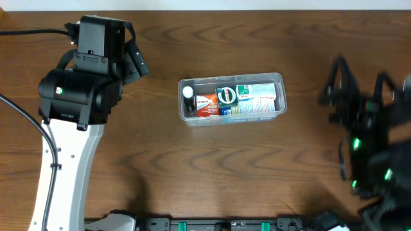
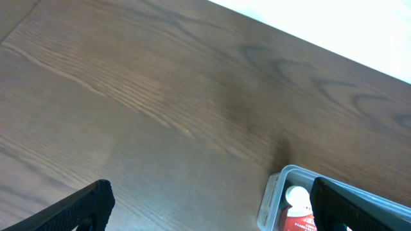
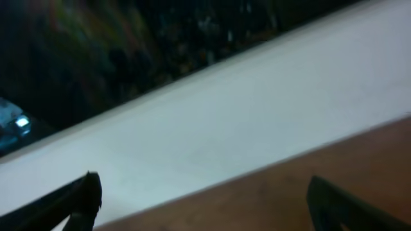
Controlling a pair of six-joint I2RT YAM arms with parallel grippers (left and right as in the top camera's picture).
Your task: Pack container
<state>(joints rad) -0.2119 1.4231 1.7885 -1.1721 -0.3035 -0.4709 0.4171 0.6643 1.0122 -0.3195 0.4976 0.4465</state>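
Observation:
The clear plastic container [image 1: 278,79] sits at the middle of the table. It holds a white-capped black bottle [image 1: 189,93], an orange box [image 1: 206,104], a dark green box [image 1: 227,96] and a white and green box [image 1: 258,98]. Its left end [image 2: 272,196] and the bottle [image 2: 297,208] show in the left wrist view. My left gripper [image 1: 136,62] is open and empty, well left of the container. My right gripper [image 1: 359,86] is open and empty at the far right, blurred, and faces the table's far edge.
The dark wood table [image 1: 212,167] runs to a white strip at its far edge [image 3: 212,128]. The left arm's white link [image 1: 64,167] crosses the front left. Black cables [image 1: 19,122] lie at the left edge.

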